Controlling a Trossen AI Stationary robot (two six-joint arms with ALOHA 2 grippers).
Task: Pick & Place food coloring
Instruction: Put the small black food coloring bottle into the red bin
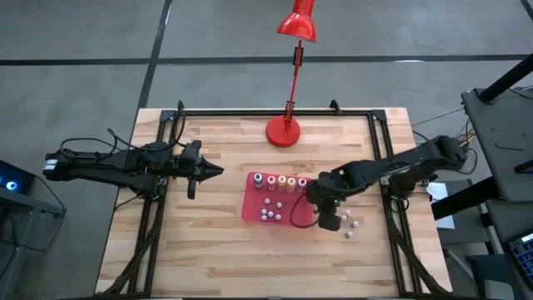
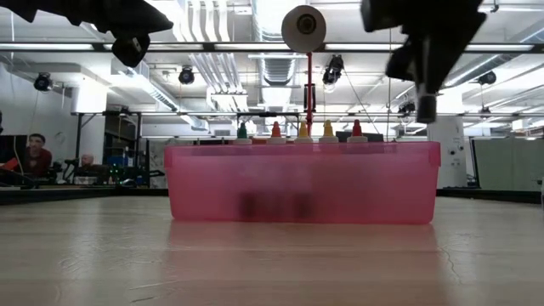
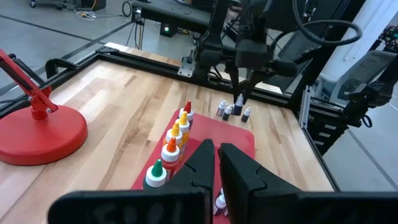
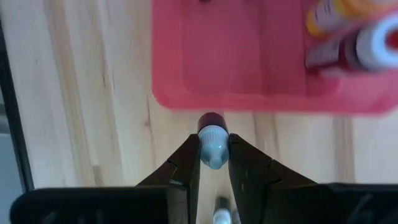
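Note:
The red tray [image 1: 250, 204] lies mid-table. Food coloring bottles [image 3: 171, 146] with green, orange, yellow and red caps stand in a row along its far side, and a few tiny ones [image 1: 268, 213] lie on its floor. My right gripper [image 1: 331, 220] hangs above the table just off the tray's right near corner, shut on a tiny dark bottle with a pale blue cap [image 4: 212, 148]. My left gripper [image 1: 213, 171] waits shut, level, above the table left of the tray. My right gripper pinches the tiny bottle between its two fingers at the pale cap end [image 4: 212, 155]. The fingers come steeply from above. The dark end [image 4: 211, 119] sticks out past the fingertips, and the bottle hangs clear of the table [image 3: 239, 103].
Several more tiny bottles [image 1: 351, 226] stand loose on the wood to the right of the tray, under and beside my right gripper. A red desk lamp [image 1: 284, 131] stands on its round base at the far middle. Black frame rails [image 1: 383, 142] run along the table's sides.

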